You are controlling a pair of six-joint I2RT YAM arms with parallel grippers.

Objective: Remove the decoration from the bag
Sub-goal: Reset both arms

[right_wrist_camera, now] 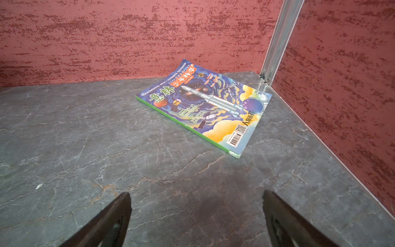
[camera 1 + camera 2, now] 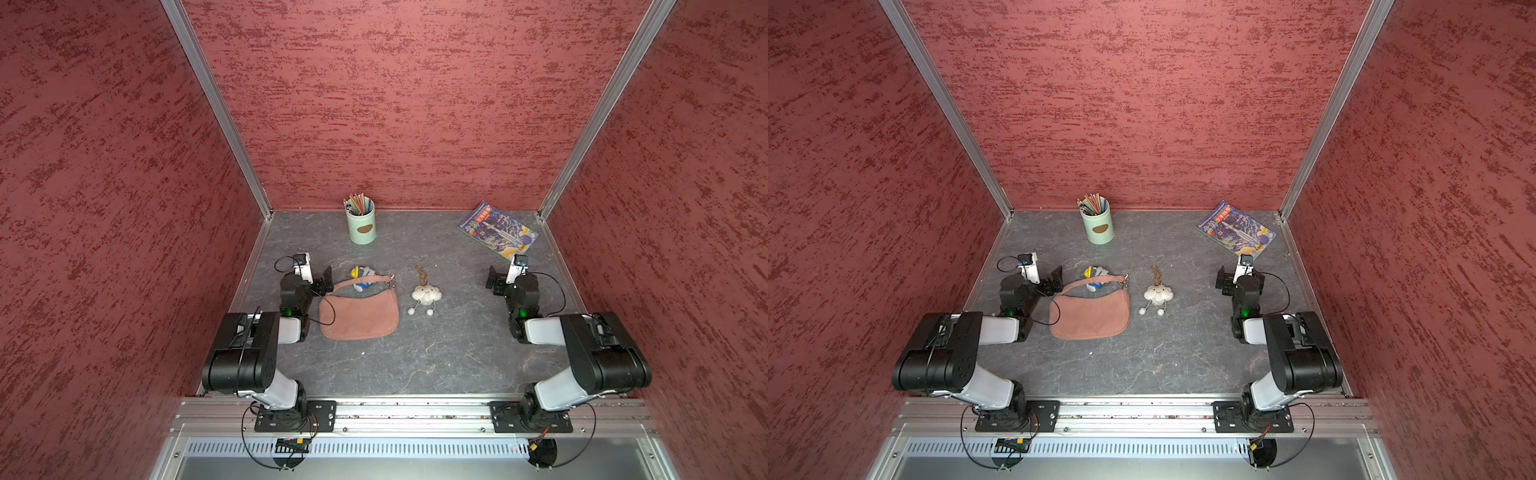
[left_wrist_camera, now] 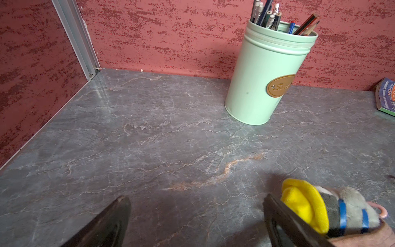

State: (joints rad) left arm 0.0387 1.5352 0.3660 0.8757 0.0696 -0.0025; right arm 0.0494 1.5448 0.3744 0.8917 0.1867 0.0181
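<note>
The dusty-pink bag [image 2: 359,316] [image 2: 1089,316] lies flat on the grey table, its strap arching toward the back. The decoration [image 2: 426,294] [image 2: 1158,294], a white smiling cloud plush, lies on the table just right of the bag and apart from it. Its gold chain [image 2: 422,274] stretches toward the back. My left gripper [image 2: 325,279] [image 3: 196,205] is open and empty beside the bag's left end. A blue-and-yellow toy charm [image 2: 360,277] [image 3: 320,211] sits by its right finger. My right gripper [image 2: 493,280] [image 1: 196,203] is open over bare table at the far right.
A mint-green cup of pencils [image 2: 360,224] [image 3: 265,72] stands at the back, left of centre. A colourful magazine [image 2: 496,230] [image 1: 205,107] lies in the back right corner. Red walls close in the table on three sides.
</note>
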